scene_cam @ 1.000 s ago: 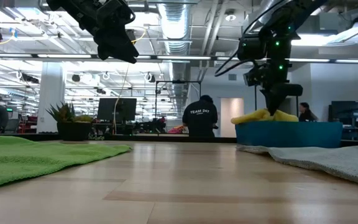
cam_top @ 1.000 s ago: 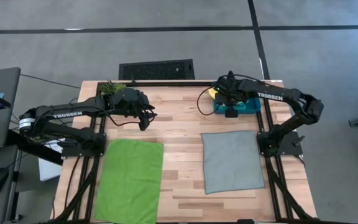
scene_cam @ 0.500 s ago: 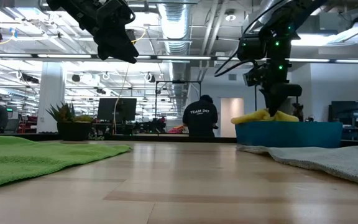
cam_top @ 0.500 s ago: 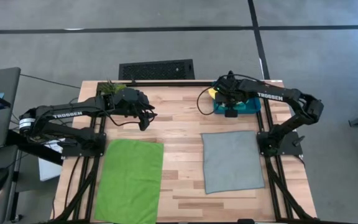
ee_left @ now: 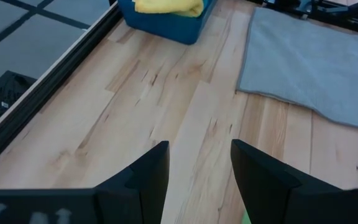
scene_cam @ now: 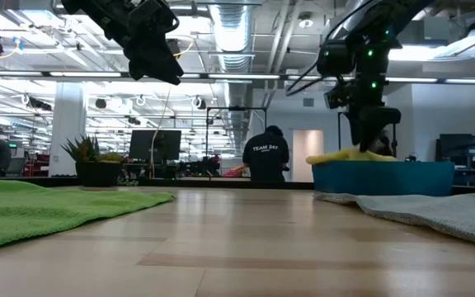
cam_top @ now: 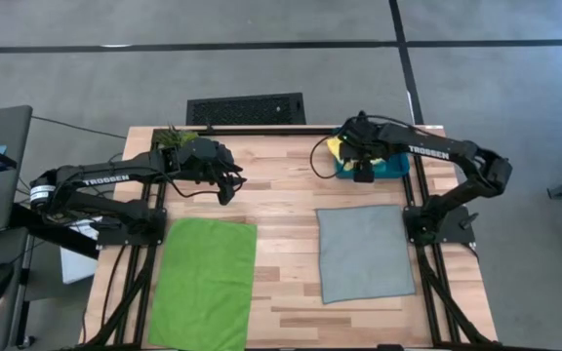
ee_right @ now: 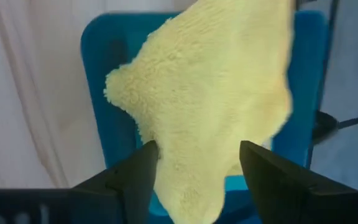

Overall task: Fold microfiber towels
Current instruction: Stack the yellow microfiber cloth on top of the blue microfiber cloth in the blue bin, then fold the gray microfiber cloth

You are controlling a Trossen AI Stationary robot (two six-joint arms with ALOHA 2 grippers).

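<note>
right gripper — jaws apart, above the yellow towel in the blue bin. left gripper — jaws apart, raised over bare table. green towel and grey towel lie flat, well apart.

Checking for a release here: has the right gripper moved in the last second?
Yes. In the low view the right gripper has lifted slightly above the blue bin rim, and its fingers have opened over the yellow towel.

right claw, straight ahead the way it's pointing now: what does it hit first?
Most likely the yellow towel. The right claw stands open, pointing down at that towel, which lies heaped in the blue bin. Below the towel comes the bin's floor. How near the towel is cannot be judged.
</note>
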